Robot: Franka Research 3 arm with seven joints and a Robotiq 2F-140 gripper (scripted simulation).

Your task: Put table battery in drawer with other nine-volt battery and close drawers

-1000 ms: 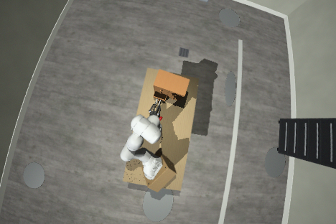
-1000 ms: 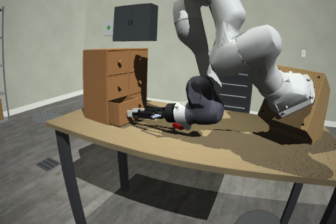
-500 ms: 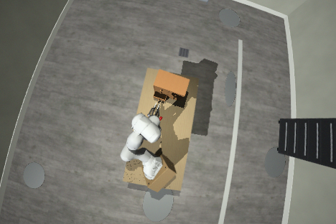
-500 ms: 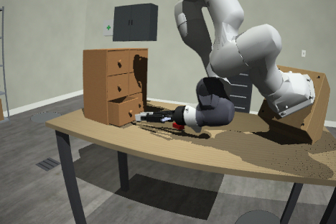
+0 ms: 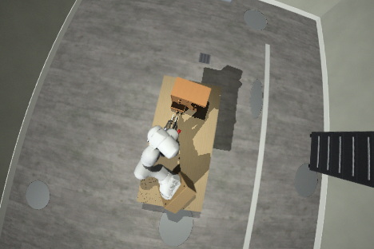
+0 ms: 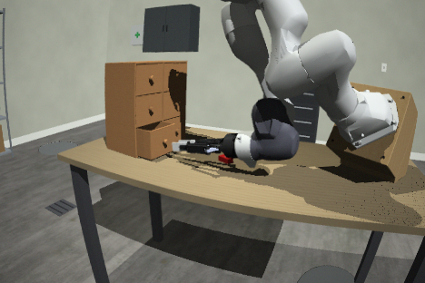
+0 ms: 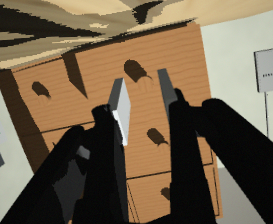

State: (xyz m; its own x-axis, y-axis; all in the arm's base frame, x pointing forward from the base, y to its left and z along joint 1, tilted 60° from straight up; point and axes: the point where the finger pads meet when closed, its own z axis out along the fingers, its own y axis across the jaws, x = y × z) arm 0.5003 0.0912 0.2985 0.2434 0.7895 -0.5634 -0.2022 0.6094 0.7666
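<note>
The small orange-brown chest (image 5: 192,89) (image 6: 120,104) (image 7: 142,162) stands upright at the table's far end. Its bottom drawer (image 5: 177,108) (image 6: 154,142) (image 7: 182,50), in the column nearer the exterior camera, is partly out; its inside is dark and no contents show. The other drawers look closed. My gripper (image 5: 176,116) (image 6: 175,146) (image 7: 143,87) is partly open, low and level before that drawer's front. Its fingertips flank the line to the knob with a gap, and nothing is held. A small red block (image 5: 179,131) (image 6: 225,159) lies on the table beside the hand; I cannot tell whether it is the battery.
The wooden table (image 5: 161,92) (image 6: 191,195) carries the chest and the arm's tilted wooden base block (image 5: 185,199) (image 6: 409,118). The arm reaches from there towards the chest. Dark shadows fall across the table and the chest's far column of drawers.
</note>
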